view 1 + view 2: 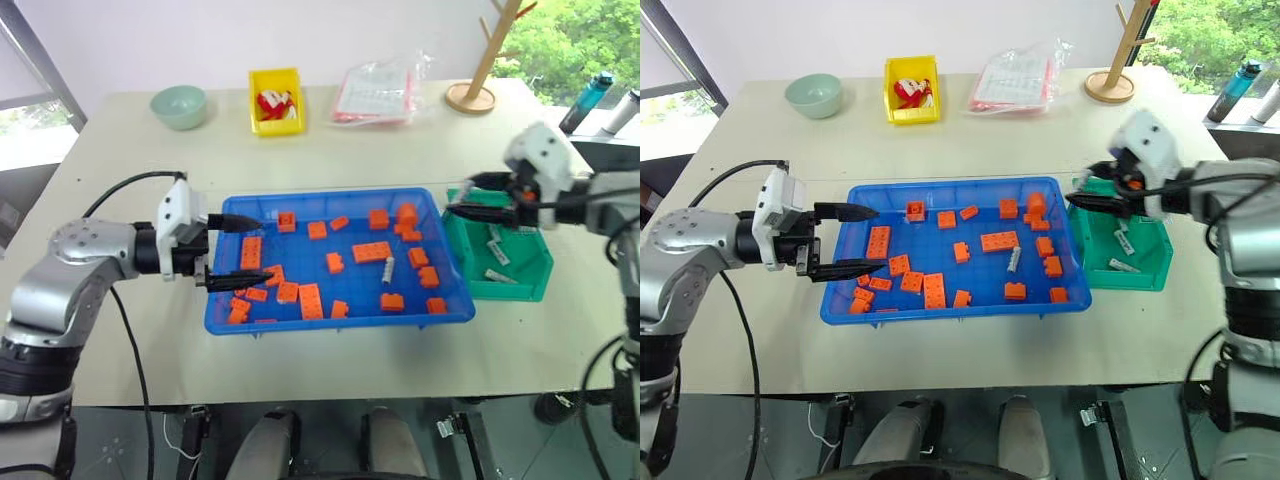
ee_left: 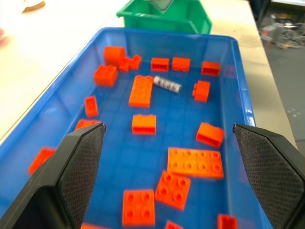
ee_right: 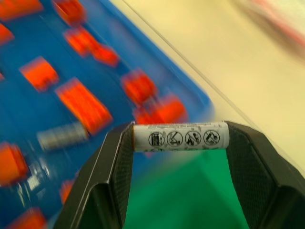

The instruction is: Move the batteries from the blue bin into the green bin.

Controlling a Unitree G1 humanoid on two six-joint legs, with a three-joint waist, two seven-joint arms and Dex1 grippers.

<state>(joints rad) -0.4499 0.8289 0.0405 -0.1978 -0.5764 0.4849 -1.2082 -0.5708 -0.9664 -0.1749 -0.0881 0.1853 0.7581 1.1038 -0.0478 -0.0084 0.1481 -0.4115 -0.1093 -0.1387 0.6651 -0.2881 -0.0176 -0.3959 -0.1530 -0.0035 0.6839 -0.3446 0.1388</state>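
Markings are found on one battery (image 3: 179, 137), the cylinder clamped end to end between the fingers of the right gripper (image 3: 179, 143), above the edge of the green bin (image 3: 190, 200). Its white sleeve carries a row of four round black warning pictograms, with a line of fine print above them, too small to read. A second battery (image 2: 167, 84), lying in the blue bin (image 2: 240, 95) beside a long orange brick (image 2: 141, 90), shows dark print on its sleeve, illegible. No brand names or numbers can be read anywhere else.
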